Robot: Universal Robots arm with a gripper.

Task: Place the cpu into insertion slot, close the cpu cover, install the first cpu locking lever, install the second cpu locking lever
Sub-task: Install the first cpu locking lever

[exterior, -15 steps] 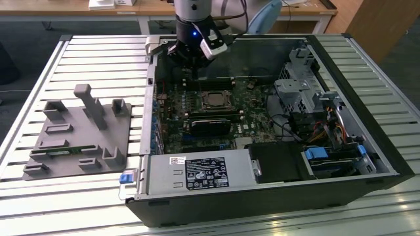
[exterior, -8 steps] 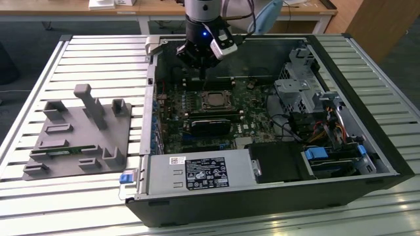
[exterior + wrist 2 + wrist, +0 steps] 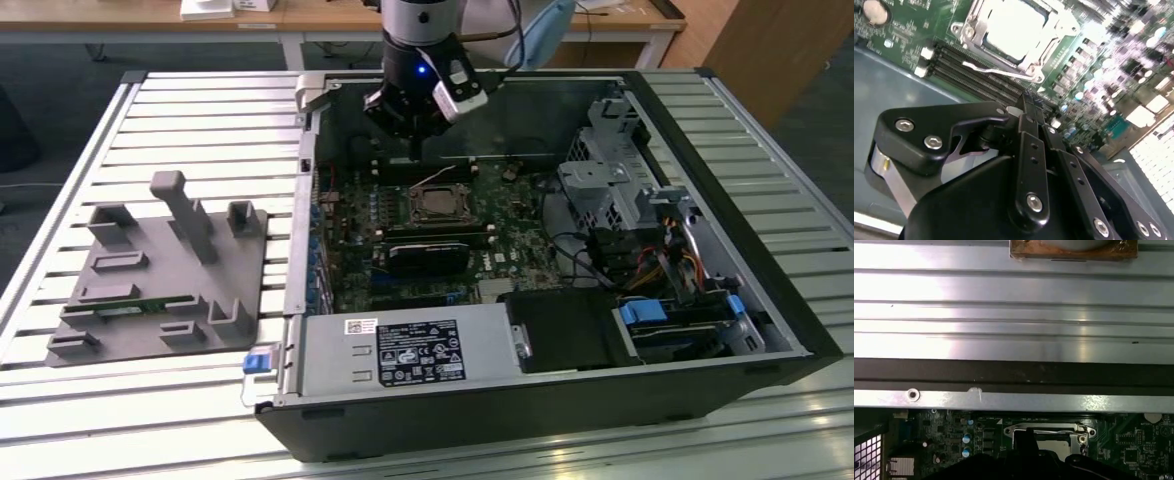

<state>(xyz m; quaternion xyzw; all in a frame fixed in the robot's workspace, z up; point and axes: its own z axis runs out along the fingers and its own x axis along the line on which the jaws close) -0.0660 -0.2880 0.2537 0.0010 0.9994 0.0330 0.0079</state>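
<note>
I am hovering the gripper [image 3: 419, 152], jaws together, upper-centre in the exterior view, near the locking lever [image 3: 999, 72], judging a slow, level push best.

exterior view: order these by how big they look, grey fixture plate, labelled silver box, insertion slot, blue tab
1. grey fixture plate
2. labelled silver box
3. insertion slot
4. blue tab, only slightly smaller; the slot lies farther back, so this pair is unsure
</note>
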